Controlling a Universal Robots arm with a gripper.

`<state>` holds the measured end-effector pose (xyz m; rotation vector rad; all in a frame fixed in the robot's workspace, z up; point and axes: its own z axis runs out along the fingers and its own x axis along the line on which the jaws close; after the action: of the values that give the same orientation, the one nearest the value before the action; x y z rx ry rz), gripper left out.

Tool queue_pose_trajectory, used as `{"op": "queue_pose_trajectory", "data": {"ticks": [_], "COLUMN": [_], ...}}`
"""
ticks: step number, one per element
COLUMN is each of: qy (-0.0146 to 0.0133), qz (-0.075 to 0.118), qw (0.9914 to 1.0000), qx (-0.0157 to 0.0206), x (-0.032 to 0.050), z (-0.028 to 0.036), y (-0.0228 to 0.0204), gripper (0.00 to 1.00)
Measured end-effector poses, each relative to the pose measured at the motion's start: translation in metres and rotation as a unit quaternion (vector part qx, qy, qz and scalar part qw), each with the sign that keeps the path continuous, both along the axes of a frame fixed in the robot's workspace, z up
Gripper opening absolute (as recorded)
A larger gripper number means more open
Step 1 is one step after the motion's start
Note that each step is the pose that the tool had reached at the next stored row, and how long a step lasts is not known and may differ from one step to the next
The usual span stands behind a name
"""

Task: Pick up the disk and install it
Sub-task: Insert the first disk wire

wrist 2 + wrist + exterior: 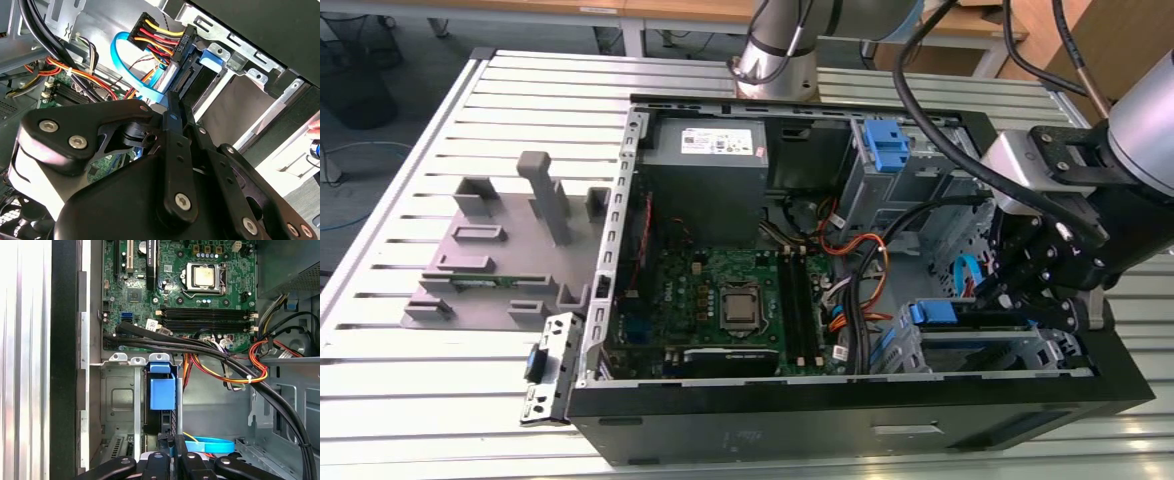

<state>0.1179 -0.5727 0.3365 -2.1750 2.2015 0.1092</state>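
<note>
Right now I have the claw (1034,285) down inside the open computer case (720,420), at the drive cage (987,350) in the corner on the exterior view's right. The disk (162,400) stands on edge in that cage, its blue carrier tab (163,389) facing up toward the first wrist view, with the motherboard (180,285) beyond it. In my judgement the disk is partly or fully seated in its slot, so this is the seating part of the install. To do it well I would keep the disk square to the cage rails, press straight along the slot, and mind the blue data cable (131,70) and the bundle of coloured power wires (155,42) plugged in just beside it, which could snag the linkage.

As for the claw, its black fingers (165,467) look drawn close together around the disk's near edge in both wrist views, so I judge it clenched on the disk, though the contact itself is hidden behind the linkage
</note>
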Motion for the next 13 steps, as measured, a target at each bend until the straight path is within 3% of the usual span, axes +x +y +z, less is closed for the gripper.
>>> {"op": "queue_pose_trajectory", "data": {"ticks": [13], "qy": [-0.0001], "qz": [0.004], "qw": [0.99999], "qx": [0.0005], "x": [-0.0009], "z": [-0.0001], "y": [0.0], "gripper": [0.16]}}
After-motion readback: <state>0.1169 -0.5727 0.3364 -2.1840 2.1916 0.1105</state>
